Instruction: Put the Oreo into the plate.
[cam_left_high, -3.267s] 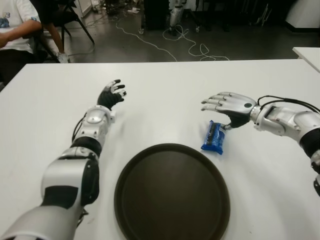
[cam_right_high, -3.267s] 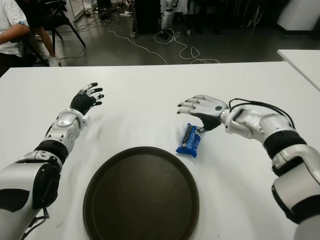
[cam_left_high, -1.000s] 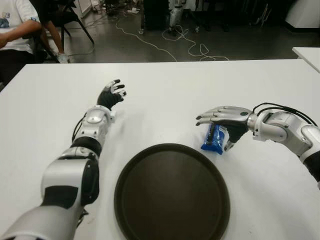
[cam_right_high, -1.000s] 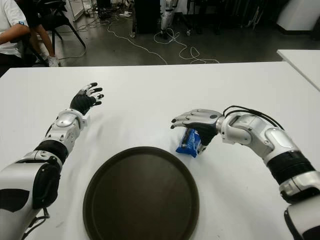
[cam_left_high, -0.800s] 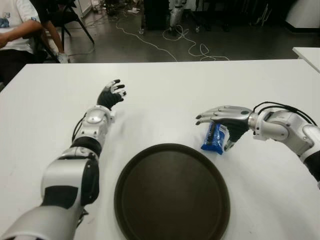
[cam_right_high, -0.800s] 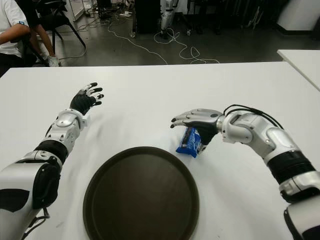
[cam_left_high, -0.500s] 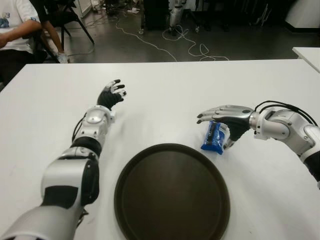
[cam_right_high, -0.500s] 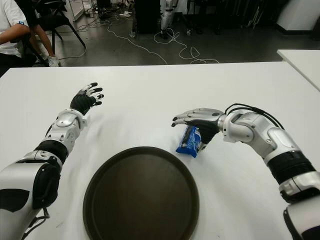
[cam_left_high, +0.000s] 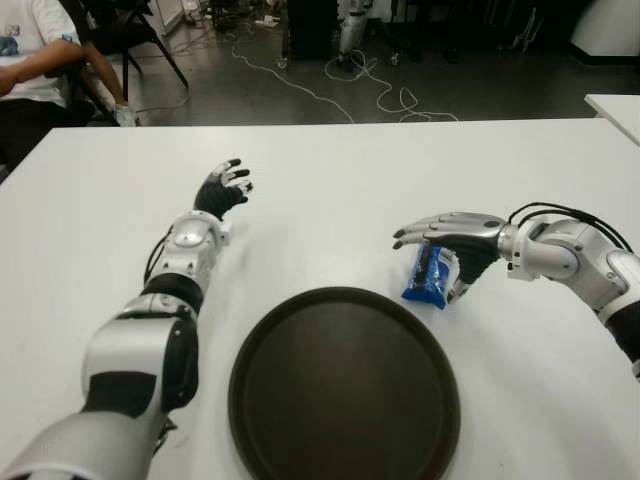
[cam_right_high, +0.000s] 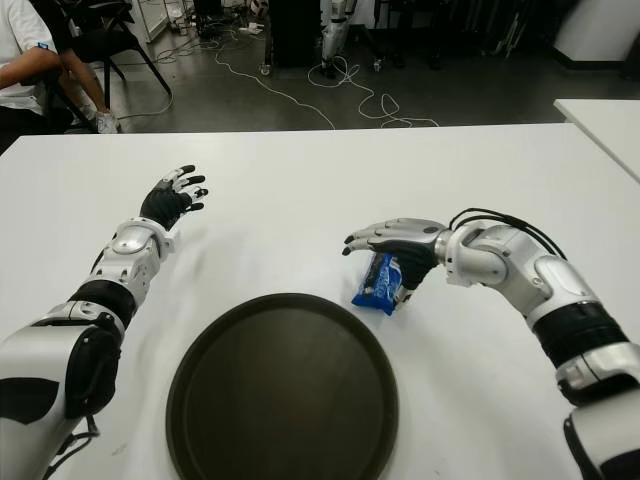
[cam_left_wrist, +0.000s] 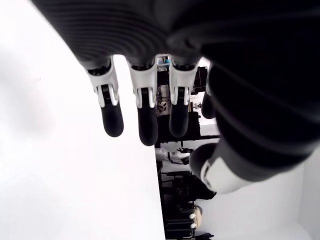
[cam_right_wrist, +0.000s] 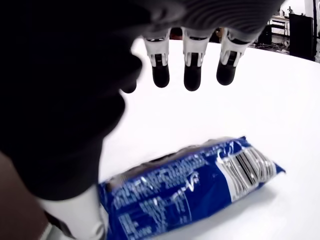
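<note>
The Oreo (cam_left_high: 427, 279) is a blue pack lying flat on the white table (cam_left_high: 330, 200), just past the right rim of the dark round plate (cam_left_high: 345, 400). My right hand (cam_left_high: 447, 232) hovers over the pack, fingers stretched out above it and the thumb (cam_right_wrist: 75, 220) down by its near-right end. In the right wrist view the pack (cam_right_wrist: 190, 192) lies under the straight fingers, not clasped. My left hand (cam_left_high: 222, 190) shows at the far left of the table with its fingers spread, holding nothing. The plate holds nothing.
A seated person (cam_left_high: 30, 50) is at the table's back left corner. Cables (cam_left_high: 380, 95) lie on the dark floor beyond the far edge. A second white table (cam_left_high: 615, 105) shows at the right.
Since the earliest frames my right hand has drawn in and lowered over the Oreo pack. Over the last second it has barely moved. The pack and left hand stayed put.
</note>
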